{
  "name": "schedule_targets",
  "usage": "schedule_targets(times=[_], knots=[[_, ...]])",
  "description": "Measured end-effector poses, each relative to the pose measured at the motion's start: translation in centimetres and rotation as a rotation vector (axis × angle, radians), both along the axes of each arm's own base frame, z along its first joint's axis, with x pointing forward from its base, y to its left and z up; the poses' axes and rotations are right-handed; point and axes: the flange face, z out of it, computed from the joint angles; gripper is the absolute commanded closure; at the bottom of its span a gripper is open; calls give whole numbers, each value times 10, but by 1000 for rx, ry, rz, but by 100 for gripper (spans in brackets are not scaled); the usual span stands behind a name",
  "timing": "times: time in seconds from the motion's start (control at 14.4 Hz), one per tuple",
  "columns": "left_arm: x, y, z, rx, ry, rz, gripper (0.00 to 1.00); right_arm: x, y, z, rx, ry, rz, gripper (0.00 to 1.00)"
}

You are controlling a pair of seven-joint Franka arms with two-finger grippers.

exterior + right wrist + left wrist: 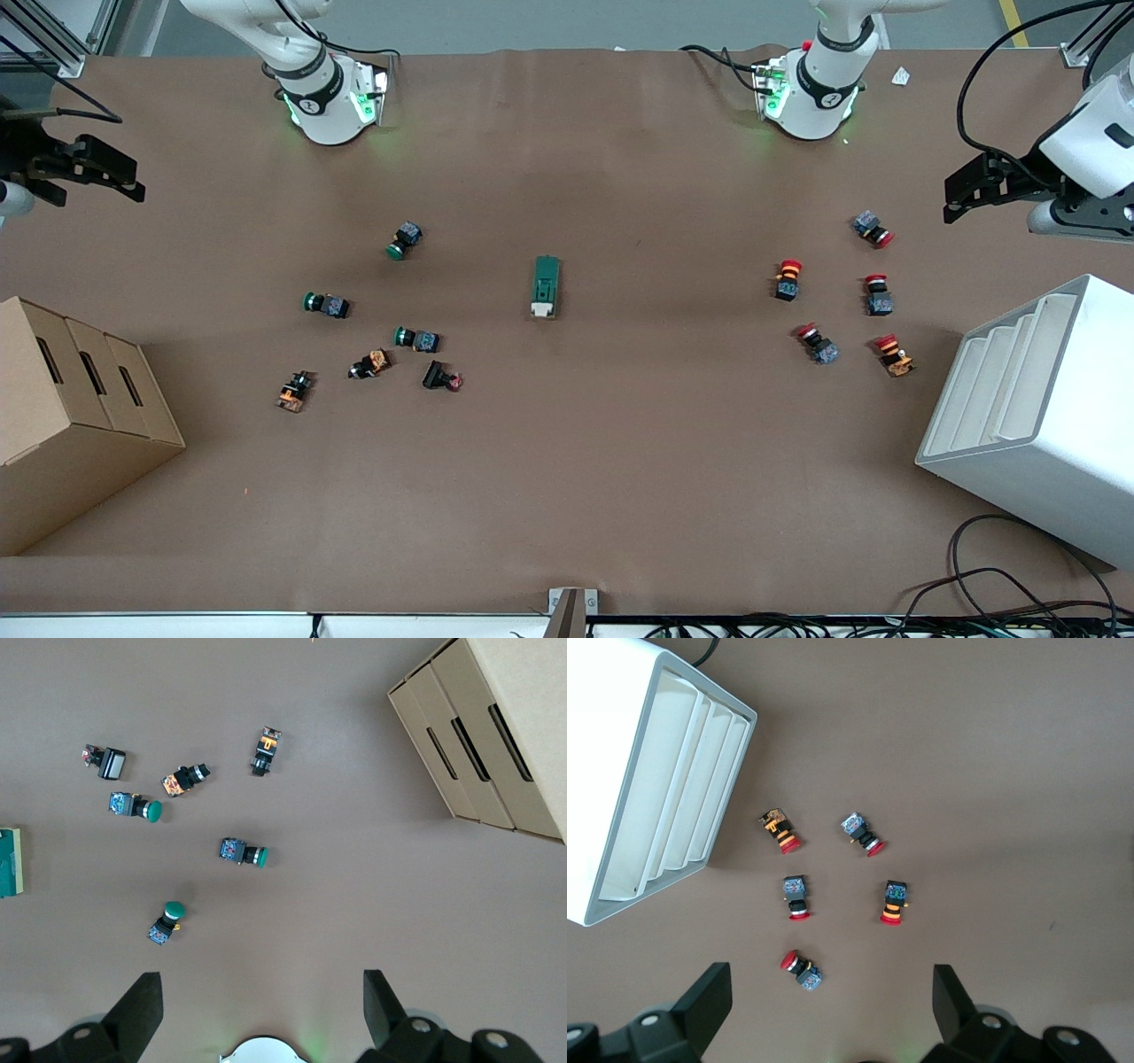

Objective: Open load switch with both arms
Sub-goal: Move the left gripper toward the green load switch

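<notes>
Brown table [567, 496]; left pincer [833, 1005] and right pincer [263, 1005] wide open, empty, aloft.

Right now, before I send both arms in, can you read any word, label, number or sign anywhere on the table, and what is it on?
No text can be read in any view.
Load switch: marks on its green face, too small to read.
Push buttons: bodies show tiny print, blurred.
Cardboard box and white bin: no visible lettering.
Arm bases: a small round emblem on the black band, not legible.
Left gripper and right gripper wait open, unmarked.
</notes>
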Motion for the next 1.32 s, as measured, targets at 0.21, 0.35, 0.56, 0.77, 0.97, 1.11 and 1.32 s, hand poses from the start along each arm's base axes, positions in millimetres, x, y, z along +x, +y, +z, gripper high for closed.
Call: schedule_targets(times=[0.21,0.35,0.56,0.77,0.97,1.11,1.32], knots=[[0,-1,0,0,0,-1,0,0,4,0,0,0,7,0],[-1,-10,1,-6,-2,-18,0,0,7,1,-3,-1,15,0],[-15,-81,9,-24,-15,-61,0,0,10,2,-10,-5,7,0],[-53,-181,9,-17,-4,-6,0,0,11,4,-12,-8,-3,0],[-103,-267,-2,-6,5,14,0,0,12,10,-13,-22,-4,0],[-131,-314,-19,-16,-13,54,0,1,12,11,-13,-24,-6,0],[-165,-370,-59,-69,-64,119,0,10,12,-6,-15,10,-9,0]])
